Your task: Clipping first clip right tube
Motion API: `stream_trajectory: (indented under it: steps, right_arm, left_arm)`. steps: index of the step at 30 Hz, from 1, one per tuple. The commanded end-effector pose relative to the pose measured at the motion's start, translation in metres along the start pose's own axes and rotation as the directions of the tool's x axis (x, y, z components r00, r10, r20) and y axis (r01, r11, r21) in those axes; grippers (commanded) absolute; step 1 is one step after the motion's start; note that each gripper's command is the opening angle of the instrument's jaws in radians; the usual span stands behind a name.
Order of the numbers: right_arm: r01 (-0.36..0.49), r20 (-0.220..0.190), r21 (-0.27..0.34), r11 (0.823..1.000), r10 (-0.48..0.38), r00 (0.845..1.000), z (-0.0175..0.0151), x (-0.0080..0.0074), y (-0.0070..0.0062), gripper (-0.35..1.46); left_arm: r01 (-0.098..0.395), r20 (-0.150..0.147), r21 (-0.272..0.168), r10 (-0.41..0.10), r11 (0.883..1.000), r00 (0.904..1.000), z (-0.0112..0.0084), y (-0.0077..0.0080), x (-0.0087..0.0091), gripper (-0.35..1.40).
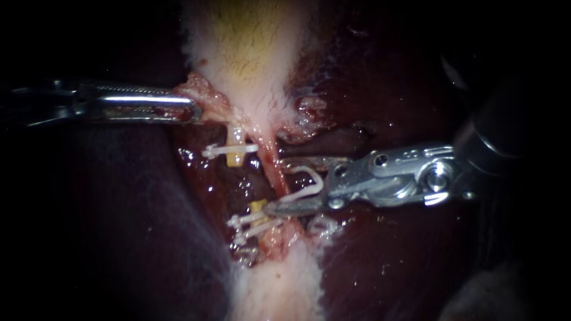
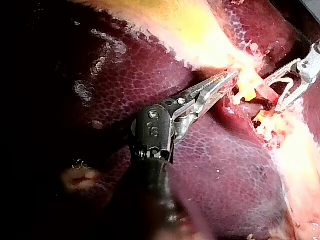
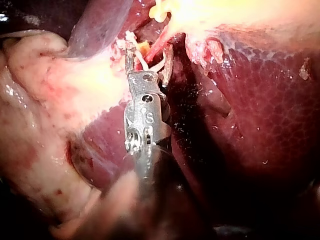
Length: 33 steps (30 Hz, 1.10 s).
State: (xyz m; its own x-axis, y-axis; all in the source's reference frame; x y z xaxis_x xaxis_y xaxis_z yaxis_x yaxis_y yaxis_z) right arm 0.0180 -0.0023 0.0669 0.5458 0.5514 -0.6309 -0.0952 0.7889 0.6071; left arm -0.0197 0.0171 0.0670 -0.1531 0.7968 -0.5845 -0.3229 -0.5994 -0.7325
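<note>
Jaws of right instrument point(image 1: 275, 184) holding clip point(image 1: 309, 185) at tube point(image 1: 267, 157), left instrument point(image 1: 193, 110) gripping tissue point(image 1: 207, 95)

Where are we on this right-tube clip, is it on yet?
Not yet. Done: the left instrument grips tissue, and white clips sit on the left tube. In hand: the right instrument holds an open clip in its jaws at the right tube, which bears none. To do: seat it across the tube, which I cannot confirm from here, then close it.

Light pools on the middle, while the dark red liver point(image 1: 392, 255) fades into blackness at the left and right.
</note>
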Motion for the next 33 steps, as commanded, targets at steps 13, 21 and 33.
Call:
stream_trajectory:
  steps: [13, 21, 33]
  right_arm:
    - [-0.08, -0.129, 0.116, 0.99, 0.095, 0.987, 0.0024, 0.0012, -0.0001, 0.5]
    - [-0.088, -0.137, 0.155, 0.984, 0.11, 0.984, 0.0026, 0.0014, -0.0006, 0.5]
    - [-0.112, -0.091, 0.291, 0.95, 0.144, 0.985, 0.0023, 0.0016, -0.0031, 0.48]
  left_arm:
    - [0.0, 0.0, -0.001, 0.0, 1.0, 1.0, 0.0002, 0.0, 0.0, -0.35]
    - [-0.001, 0.001, -0.004, 0.001, 1.0, 1.0, 0.0003, 0.0001, -0.0001, -0.35]
    - [-0.002, 0.001, -0.003, 0.002, 1.0, 1.0, 0.0004, 0.0001, -0.0003, -0.35]
